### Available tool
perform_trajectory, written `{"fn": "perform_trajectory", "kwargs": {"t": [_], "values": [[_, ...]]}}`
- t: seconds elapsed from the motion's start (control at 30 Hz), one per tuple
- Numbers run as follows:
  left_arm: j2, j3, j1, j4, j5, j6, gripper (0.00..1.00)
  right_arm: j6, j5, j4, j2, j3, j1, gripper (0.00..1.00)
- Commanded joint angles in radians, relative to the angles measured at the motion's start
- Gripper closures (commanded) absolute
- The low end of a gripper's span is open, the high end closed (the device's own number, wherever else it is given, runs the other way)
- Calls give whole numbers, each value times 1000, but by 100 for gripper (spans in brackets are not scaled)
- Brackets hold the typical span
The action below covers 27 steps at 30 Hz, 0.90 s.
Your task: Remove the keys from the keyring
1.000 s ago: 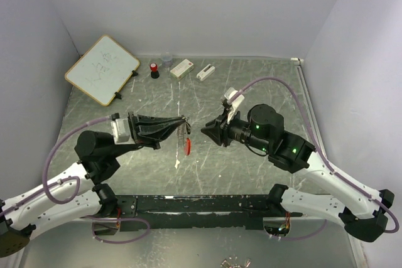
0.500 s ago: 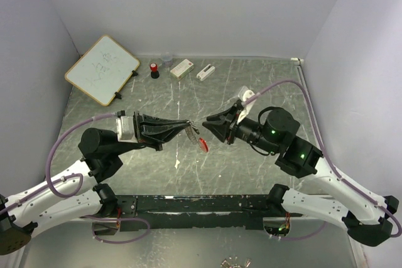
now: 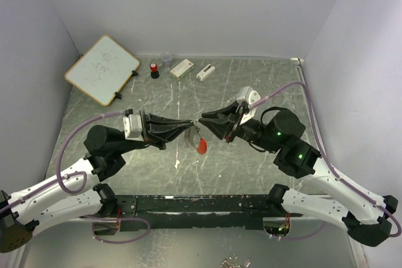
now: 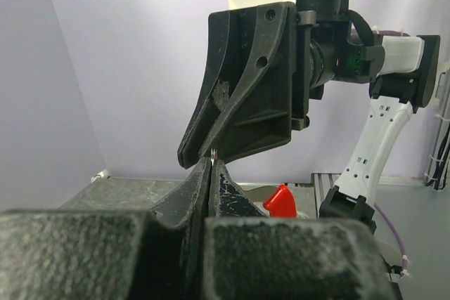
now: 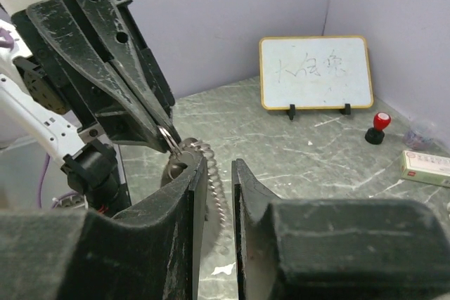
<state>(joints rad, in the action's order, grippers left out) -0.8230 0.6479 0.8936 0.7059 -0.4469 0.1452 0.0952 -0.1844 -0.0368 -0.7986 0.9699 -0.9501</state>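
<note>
My left gripper [image 3: 192, 124] is shut on the thin silvery ring of the keyring [image 3: 196, 135] and holds it above the table. The red clip [image 3: 201, 147] hangs below it and shows in the left wrist view [image 4: 281, 201]. The ring's edge pokes out between the shut left fingertips [image 4: 212, 155]. My right gripper [image 3: 202, 121] meets the left one tip to tip. In the right wrist view its jaws [image 5: 219, 166] stand a narrow gap apart, with the beaded chain [image 5: 216, 177] hanging just beyond the gap and a dark key head [image 5: 174, 169] by the left finger. The ring [image 5: 168, 138] sits in the left gripper's tips.
A small whiteboard [image 3: 102, 69] stands at the back left. A red-capped black bottle [image 3: 154, 70], a clear cup [image 3: 167, 59] and two white boxes [image 3: 182, 68] [image 3: 205, 72] line the back edge. Grey walls close three sides.
Both arms have moved toward each other. My right gripper has swung up and left until its tips meet the left gripper's. The red clip has shifted right with the left gripper.
</note>
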Motion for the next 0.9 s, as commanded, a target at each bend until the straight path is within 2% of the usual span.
{"fn": "perform_trajectory", "kwargs": {"t": [0.0, 0.53, 0.87], "values": [[-3, 13, -4, 26, 25, -20, 93, -12, -45, 49, -2, 18, 1, 80], [-30, 3, -6, 22, 89, -50, 93, 2, -117, 41, -2, 18, 2, 80], [-3, 13, -6, 3, 74, -67, 93, -9, -5, 25, -7, -46, 1, 80]]}}
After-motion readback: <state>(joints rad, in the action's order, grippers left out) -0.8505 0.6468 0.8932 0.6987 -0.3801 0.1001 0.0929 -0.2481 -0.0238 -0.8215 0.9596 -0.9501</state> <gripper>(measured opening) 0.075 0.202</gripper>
